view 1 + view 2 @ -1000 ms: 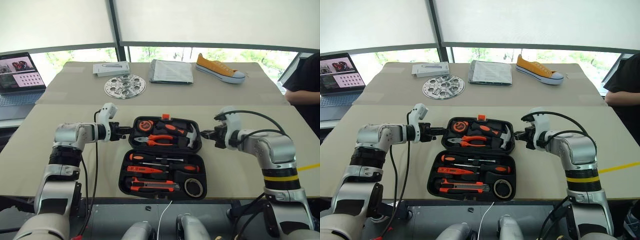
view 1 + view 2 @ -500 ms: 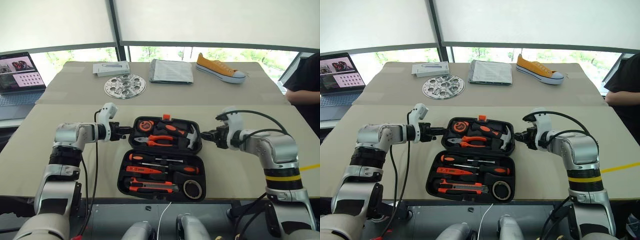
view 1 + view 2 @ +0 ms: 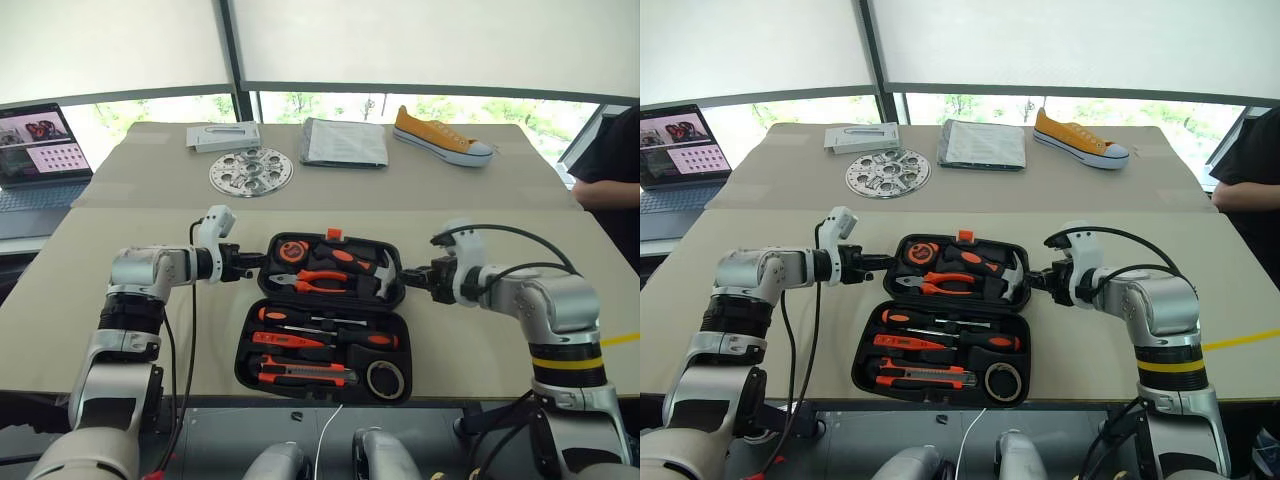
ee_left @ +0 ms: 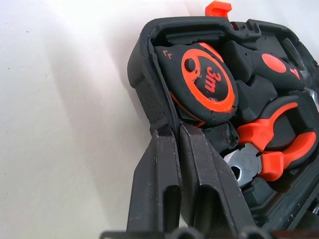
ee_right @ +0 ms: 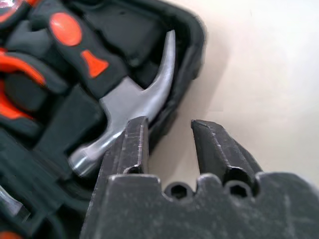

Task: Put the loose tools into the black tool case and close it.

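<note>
Near half of case: the black hard-plastic hinged tool case (image 3: 325,315) lies open at the table's 6 o'clock edge; its near half holds two long screwdrivers with orange-black handles (image 3: 330,329), a slim orange tester screwdriver (image 3: 280,339), an orange-black utility knife (image 3: 305,376) and a dark grey tape roll (image 3: 386,377), each seated in a moulded recess.

Far half of case: orange-handled pliers (image 3: 318,281), a steel claw hammer (image 5: 127,117) and a round orange-black tape measure (image 4: 207,79) fill it, with the small orange latch (image 3: 332,235) at its 12 o'clock rim.

Left gripper: the left gripper (image 4: 174,134) has its black fingers pressed together on the far half's rim at the case's 9 o'clock corner.

Right gripper: the right gripper (image 5: 169,130) straddles the far half's rim at the 3 o'clock side, jaws apart, one finger over the hammer's claw and one outside the wall.

Step in hand: loading looks finished; this appears to be the taking hold of the far half for closing.

Next move: likely the right jaws must close on the rim, then both arms swing the far half over toward 6 o'clock.

Beyond the case: a round perforated metal disc (image 3: 250,171) sits at 11 o'clock, a yellow canvas sneaker (image 3: 440,137) at 1 o'clock.
</note>
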`<state>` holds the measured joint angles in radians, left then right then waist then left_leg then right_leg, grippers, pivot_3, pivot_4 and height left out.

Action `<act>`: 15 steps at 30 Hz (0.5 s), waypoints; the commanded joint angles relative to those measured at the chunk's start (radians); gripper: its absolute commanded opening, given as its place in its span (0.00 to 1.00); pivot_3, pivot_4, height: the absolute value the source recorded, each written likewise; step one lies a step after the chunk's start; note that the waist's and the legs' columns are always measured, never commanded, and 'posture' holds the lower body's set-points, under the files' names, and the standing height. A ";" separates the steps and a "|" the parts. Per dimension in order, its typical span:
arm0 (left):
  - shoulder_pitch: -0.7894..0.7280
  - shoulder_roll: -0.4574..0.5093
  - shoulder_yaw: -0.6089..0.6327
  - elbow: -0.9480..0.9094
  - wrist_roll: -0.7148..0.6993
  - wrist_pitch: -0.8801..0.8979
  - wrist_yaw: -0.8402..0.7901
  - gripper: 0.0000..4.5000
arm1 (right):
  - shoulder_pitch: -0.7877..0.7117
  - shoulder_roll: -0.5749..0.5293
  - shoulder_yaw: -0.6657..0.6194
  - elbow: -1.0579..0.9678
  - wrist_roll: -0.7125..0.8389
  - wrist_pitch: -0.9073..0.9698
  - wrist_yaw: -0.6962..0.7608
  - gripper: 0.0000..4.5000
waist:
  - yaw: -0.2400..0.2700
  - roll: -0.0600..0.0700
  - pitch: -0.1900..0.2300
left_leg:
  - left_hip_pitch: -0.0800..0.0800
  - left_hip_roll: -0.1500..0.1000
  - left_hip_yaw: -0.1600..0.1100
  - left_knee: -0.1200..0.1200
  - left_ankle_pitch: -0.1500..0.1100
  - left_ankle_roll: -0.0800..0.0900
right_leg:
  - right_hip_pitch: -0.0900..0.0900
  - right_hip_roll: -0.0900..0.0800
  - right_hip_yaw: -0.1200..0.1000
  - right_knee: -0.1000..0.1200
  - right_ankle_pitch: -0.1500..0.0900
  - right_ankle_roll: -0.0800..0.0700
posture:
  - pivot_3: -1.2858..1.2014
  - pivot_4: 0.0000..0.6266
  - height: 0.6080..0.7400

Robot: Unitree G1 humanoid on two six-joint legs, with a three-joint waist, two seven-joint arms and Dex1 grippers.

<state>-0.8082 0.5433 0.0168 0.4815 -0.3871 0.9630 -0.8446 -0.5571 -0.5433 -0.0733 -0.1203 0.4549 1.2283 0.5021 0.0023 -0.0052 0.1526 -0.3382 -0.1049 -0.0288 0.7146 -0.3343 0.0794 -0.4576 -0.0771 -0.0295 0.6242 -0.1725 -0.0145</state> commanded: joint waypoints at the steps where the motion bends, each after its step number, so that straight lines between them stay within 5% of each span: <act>1: 0.006 0.008 -0.012 -0.001 0.021 -0.020 0.000 0.00 | 0.030 -0.005 0.000 -0.002 -0.012 -0.005 -0.017 0.02 | 0.001 0.000 0.000 | 0.000 0.000 0.000 0.000 0.000 0.000 | 0.000 0.000 0.000 0.000 0.000 0.000 | 0.52 0.24 1.00; 15: 0.009 -0.021 0.031 -0.026 0.019 -0.169 0.009 0.00 | -0.059 0.014 -0.004 0.010 -0.034 -0.127 -0.025 0.01 | 0.000 -0.001 0.000 | 0.001 0.000 0.001 0.000 0.000 0.000 | 0.000 0.000 0.001 0.000 0.000 0.000 | 0.52 0.24 1.00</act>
<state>-0.7960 0.5358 0.0186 0.4817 -0.3762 0.8977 -0.8443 -0.5672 -0.5331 -0.0686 -0.1051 0.4482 1.1926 0.4916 0.0019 -0.0060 0.1521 -0.3374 -0.1052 -0.0276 0.7149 -0.3342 0.0791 -0.4574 -0.0770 -0.0278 0.6242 -0.1725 -0.0144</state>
